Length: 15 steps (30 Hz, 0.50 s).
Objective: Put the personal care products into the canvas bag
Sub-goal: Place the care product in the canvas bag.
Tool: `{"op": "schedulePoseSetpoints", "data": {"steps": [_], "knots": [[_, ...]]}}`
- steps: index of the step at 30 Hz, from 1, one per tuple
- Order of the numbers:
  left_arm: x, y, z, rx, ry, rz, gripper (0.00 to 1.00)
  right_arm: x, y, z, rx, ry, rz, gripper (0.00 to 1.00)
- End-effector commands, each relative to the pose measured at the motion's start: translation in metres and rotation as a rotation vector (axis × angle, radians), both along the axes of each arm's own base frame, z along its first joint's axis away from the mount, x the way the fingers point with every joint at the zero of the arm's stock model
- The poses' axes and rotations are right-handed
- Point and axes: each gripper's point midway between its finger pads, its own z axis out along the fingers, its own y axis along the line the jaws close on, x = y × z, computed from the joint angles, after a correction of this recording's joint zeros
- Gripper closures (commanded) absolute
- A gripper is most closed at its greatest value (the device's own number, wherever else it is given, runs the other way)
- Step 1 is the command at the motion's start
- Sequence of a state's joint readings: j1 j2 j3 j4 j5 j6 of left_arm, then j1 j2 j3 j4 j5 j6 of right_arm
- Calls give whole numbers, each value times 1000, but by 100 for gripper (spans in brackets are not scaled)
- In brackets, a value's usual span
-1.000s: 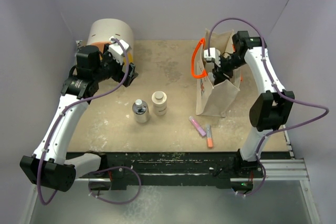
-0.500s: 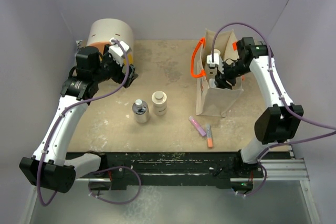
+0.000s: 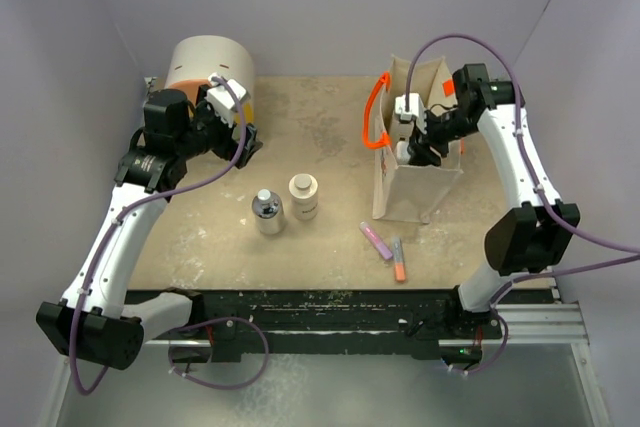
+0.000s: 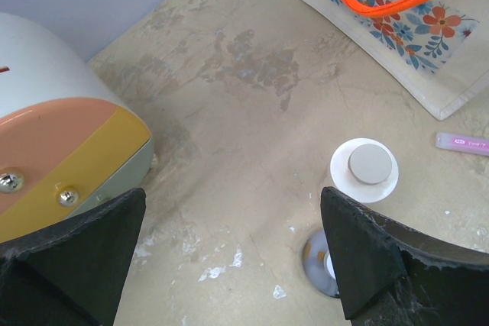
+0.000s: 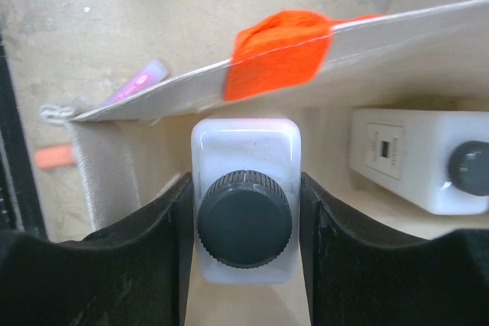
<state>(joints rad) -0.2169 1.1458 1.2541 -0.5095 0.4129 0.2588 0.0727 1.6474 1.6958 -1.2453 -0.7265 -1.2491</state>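
Note:
My right gripper (image 3: 418,147) is inside the mouth of the canvas bag (image 3: 405,192). It is shut on a white bottle with a black cap (image 5: 244,188), held upright between the fingers. A second white bottle with a black cap (image 5: 416,158) lies inside the bag (image 5: 153,101). The clear-grey bottle (image 3: 267,213) and the squat cream jar (image 3: 304,196) stand side by side mid-table. In the left wrist view the jar (image 4: 365,170) is in plain sight and the clear-grey bottle (image 4: 319,265) is partly behind a finger. My left gripper (image 3: 243,137) is open and empty, above the table by the round box. The green bottle is out of view.
The round cream, orange and yellow drawer box (image 3: 208,72) stands at the back left, close to my left gripper. A pink tube (image 3: 376,241) and an orange-tipped tube (image 3: 399,260) lie in front of the bag. The bag's orange handle (image 3: 372,119) sticks out to its left.
My right arm has shifted over the bag with the bottle still held, its elbow swinging outward to the right. The left arm has barely moved.

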Motion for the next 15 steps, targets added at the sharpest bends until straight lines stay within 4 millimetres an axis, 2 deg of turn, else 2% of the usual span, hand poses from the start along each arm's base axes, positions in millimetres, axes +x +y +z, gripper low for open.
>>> {"op": "schedulePoseSetpoints", "data": {"steps": [1,3,6,15], "knots": [[3,0,15,8,-64,-17,1,40,12,47,57,-224,27,100],[5,0,12,19,-59,-22,1,56,12,50,50,-270,36,100],[7,-1,14,35,-57,-36,1,68,13,45,39,-288,82,100],[17,-8,21,31,-59,-56,1,89,7,20,-16,-285,150,100]]}}
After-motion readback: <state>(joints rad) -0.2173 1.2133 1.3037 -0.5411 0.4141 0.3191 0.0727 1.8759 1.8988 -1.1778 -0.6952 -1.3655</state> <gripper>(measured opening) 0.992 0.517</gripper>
